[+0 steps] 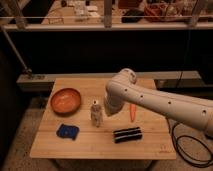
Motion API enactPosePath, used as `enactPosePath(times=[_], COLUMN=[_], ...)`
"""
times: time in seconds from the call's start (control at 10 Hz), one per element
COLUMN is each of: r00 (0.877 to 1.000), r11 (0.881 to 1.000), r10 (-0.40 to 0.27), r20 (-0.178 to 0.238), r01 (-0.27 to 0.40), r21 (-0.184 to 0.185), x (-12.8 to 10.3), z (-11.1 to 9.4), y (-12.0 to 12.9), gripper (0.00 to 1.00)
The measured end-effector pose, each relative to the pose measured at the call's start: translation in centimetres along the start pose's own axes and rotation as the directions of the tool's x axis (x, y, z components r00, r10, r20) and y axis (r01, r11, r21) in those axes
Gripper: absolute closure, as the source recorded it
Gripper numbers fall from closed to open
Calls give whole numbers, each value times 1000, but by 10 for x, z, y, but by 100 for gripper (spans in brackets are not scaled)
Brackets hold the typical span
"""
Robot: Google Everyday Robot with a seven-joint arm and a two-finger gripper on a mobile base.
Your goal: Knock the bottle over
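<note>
The bottle [96, 114] is small, slim and speckled grey-beige with a white cap. It stands upright near the middle of the wooden table [150, 146]. My white arm reaches in from the right and bends down just right of the bottle. The gripper [107, 111] hangs at the arm's lower end, close beside the bottle's right side at about its height. I cannot tell whether it touches the bottle.
An orange bowl [65, 100] sits at the table's left. A blue object [67, 131] lies in front of it. An orange carrot-like stick [132, 112] lies right of the gripper, and a black striped object [127, 134] lies near the front. A cable [182, 145] hangs at the right.
</note>
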Motion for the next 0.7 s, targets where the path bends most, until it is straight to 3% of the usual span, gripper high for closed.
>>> enactPosePath(times=[0.7], r00=[1000], r11=[1000], r10=[-20], r20=[7], r01=[20], r21=[-8], x=[-15], z=[13], y=[-13], gripper=[100])
